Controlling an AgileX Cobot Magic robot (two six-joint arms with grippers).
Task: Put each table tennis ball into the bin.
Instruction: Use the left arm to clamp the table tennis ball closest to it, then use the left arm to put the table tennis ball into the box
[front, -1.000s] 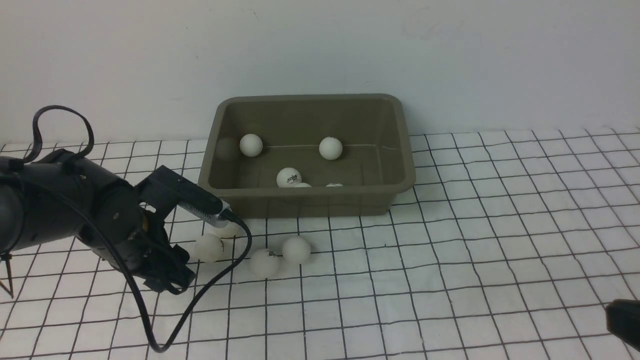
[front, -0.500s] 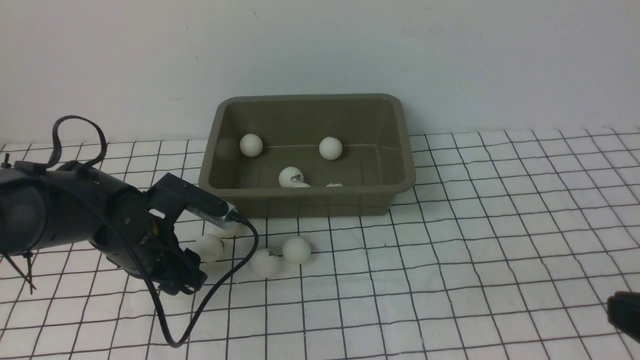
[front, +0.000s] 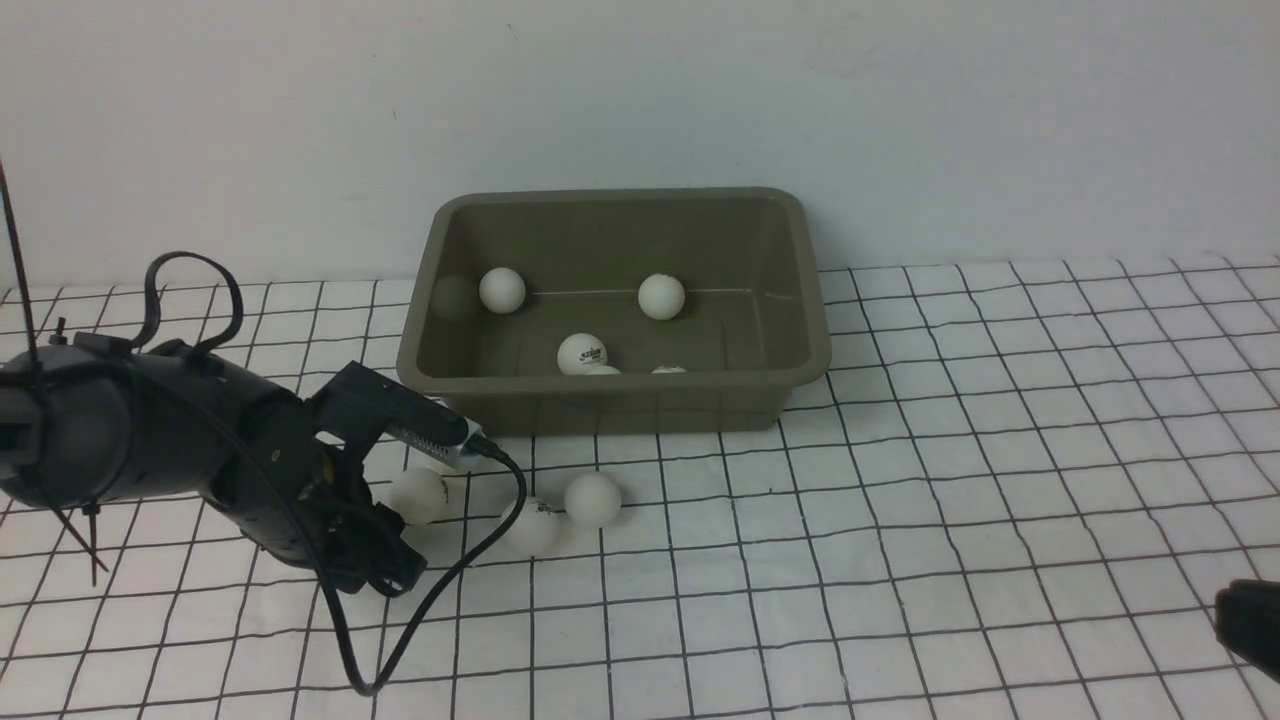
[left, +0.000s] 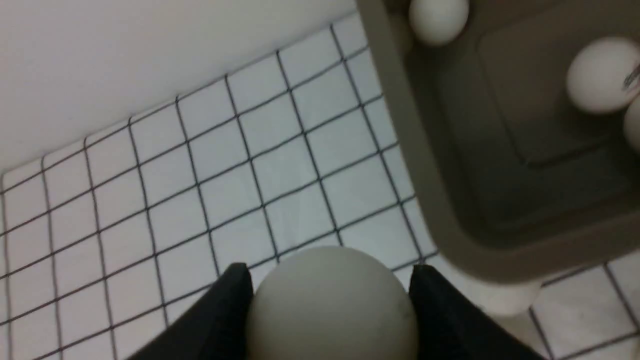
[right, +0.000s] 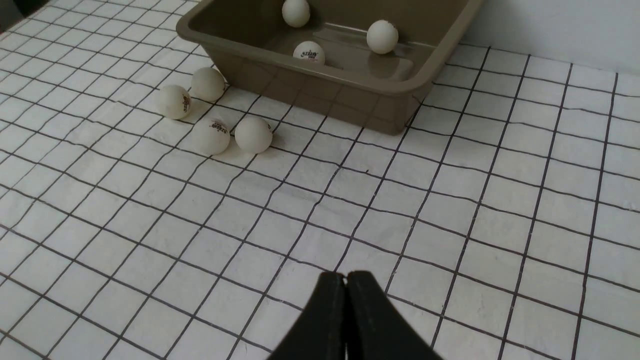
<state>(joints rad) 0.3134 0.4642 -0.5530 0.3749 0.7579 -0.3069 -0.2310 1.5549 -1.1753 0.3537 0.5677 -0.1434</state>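
Nearest, in the lower right corner of the front view: black right gripper (front: 1250, 640). Jaws pressed flat together, nothing between them. Parked well apart from every ball and from the bin.

Next, at lower left of the front view: black left gripper (left: 330, 272), hanging above the white cloth with black grid lines (front: 900, 520). Jaws partly open and clamped on either side of one small matte white plastic table tennis ball (left: 330, 312). Hidden behind the gripper's body in the front view, plain from the left wrist.

Just beyond, four more on the cloth: a loose ball (front: 418, 495) just beside the left gripper, another loose ball (right: 207, 83) close under the bin's near wall, and a pair of balls (front: 530, 527) side by side, seemingly touching.

Farther, at frame centre: rectangular olive-grey plastic bin (front: 640, 410), long axis running left to right across the frame. Five balls inside, three in full and two just peeping over the near rim.

Ten in all: one held, four loose, five binned.

For the coming move: bin up and to the right of the left jaws, its near left corner closest, and the left arm far nearer than the right. Probably a release very soon.
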